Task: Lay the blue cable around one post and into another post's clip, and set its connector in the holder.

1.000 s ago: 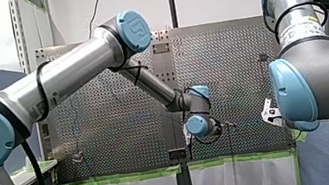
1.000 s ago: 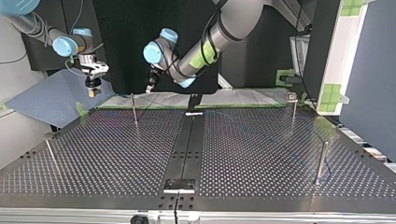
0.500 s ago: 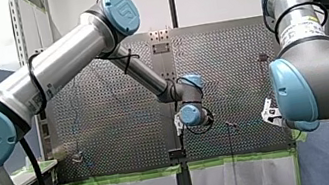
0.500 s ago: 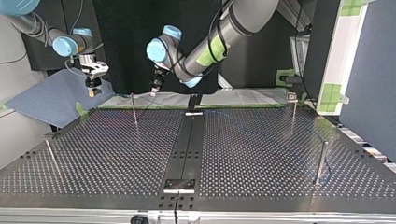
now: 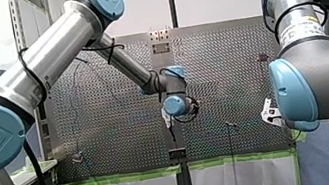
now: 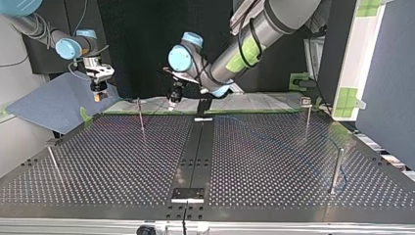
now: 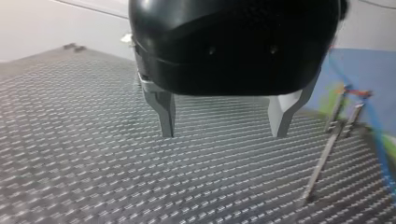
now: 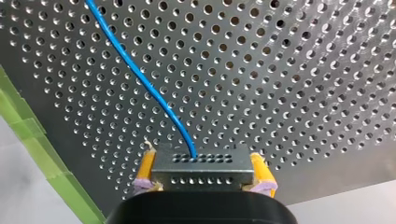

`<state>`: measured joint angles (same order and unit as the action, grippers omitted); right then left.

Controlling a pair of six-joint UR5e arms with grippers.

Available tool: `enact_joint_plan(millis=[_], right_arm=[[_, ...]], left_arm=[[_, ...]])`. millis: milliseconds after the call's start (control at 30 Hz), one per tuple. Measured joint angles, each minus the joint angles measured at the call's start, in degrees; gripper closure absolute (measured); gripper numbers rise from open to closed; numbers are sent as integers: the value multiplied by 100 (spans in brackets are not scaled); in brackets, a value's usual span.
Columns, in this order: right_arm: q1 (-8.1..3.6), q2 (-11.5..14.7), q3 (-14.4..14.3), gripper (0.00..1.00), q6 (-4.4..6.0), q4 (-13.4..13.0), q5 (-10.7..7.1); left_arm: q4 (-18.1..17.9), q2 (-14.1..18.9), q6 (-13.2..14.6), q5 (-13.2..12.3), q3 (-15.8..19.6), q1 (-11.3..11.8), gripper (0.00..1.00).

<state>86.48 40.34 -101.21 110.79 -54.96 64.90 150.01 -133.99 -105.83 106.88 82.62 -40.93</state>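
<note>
right end effector (image 8: 201, 163): grips connector (image 8: 201, 171) between yellow pads, near edge of perforated surface (image 8: 289, 70); trails blue cable (image 8: 140, 77) from connector away over surface; left end effector (image 7: 223, 134): stands wide open, metal fingers well apart, grips nothing; hovers above surface, with slim post (image 7: 322, 163) off to one side, touching neither finger

Shiny metal table (image 6: 274, 161), glossy blue cable (image 8: 130, 63)
</note>
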Motion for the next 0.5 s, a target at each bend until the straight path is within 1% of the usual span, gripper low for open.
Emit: enact_joint_plan(millis=[133,233,367,500], right_arm=[[5,2,0,100,30,15,-2],[13,0,-1,100,37,21,-2],[26,0,-1,100,49,15,-15],[42,1,-1,100,62,11,-50]], left_arm=[[-106,197,-197,-196,198,196,0],[-202,355,-354,-288,356,321,0],[-374,554,-543,-329,555,395,0],[-539,724,-605,-332,724,408,0]])
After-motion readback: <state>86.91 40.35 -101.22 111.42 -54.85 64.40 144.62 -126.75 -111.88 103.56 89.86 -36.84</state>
